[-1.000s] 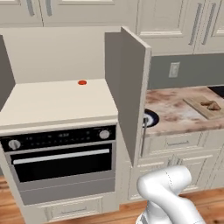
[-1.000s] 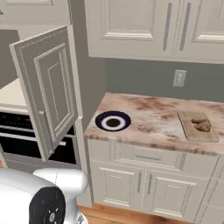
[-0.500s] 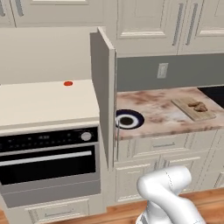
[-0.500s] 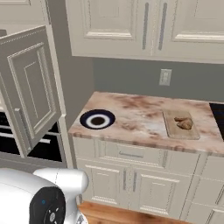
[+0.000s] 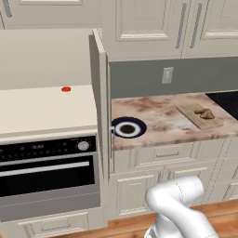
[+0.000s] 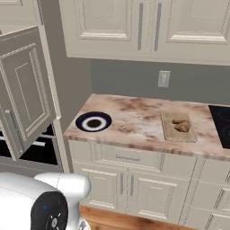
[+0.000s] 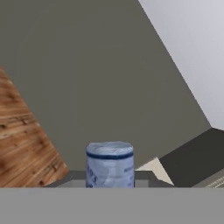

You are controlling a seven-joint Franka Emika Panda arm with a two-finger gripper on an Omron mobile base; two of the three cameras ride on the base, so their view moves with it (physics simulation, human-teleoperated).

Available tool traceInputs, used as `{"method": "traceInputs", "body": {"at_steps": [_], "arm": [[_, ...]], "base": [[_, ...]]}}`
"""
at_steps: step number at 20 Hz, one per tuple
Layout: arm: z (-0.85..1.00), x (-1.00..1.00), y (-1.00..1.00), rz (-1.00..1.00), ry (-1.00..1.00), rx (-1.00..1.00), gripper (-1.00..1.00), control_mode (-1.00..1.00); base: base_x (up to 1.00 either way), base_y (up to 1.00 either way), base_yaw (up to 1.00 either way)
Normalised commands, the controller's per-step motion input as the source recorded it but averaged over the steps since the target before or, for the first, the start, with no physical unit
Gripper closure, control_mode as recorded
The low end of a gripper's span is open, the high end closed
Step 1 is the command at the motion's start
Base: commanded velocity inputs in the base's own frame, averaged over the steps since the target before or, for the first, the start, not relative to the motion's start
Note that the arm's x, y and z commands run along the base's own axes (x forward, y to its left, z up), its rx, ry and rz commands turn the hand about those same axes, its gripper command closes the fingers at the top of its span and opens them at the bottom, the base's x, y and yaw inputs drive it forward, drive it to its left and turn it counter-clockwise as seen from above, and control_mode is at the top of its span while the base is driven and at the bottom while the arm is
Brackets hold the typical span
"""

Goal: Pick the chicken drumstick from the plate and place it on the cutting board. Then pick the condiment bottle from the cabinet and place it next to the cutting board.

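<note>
1. On the pink-brown marbled counter, the small golden-brown chicken drumstick is seen lying on the light tan wooden cutting board.
2. The pale blue-white condiment bottle with the blue-grey cap is gripped upright by the closed tool.
3. The arm is held low; the board lies well ahead, right of the navy-rimmed plate.

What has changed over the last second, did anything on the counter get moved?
Only the base drove, rightward: the whole view shifted. The chicken drumstick stays on the cutting board, the plate stays bare, and the cabinet door stays open. In the hand view, the gripper holds the condiment bottle.
</note>
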Motion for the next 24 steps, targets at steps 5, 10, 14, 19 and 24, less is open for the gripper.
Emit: {"method": "traceInputs", "body": {"at_steps": [5, 10, 14, 19, 24], "arm": [[0.00, 0.00, 0.00, 0.00, 0.00, 0.00, 1.00, 1.00], [0.00, 0.00, 0.00, 0.00, 0.00, 0.00, 1.00, 1.00], [0.00, 0.00, 0.00, 0.00, 0.00, 0.00, 1.00, 1.00], [0.00, 0.00, 0.00, 0.00, 0.00, 0.00, 1.00, 1.00], [0.00, 0.00, 0.00, 0.00, 0.00, 0.00, 1.00, 1.00]], "base": [[0.19, -0.01, 0.00], [0.36, -0.01, 0.00], [0.49, -0.13, 0.00], [0.52, -0.23, 0.00], [0.44, -0.31, 0.00]]}}
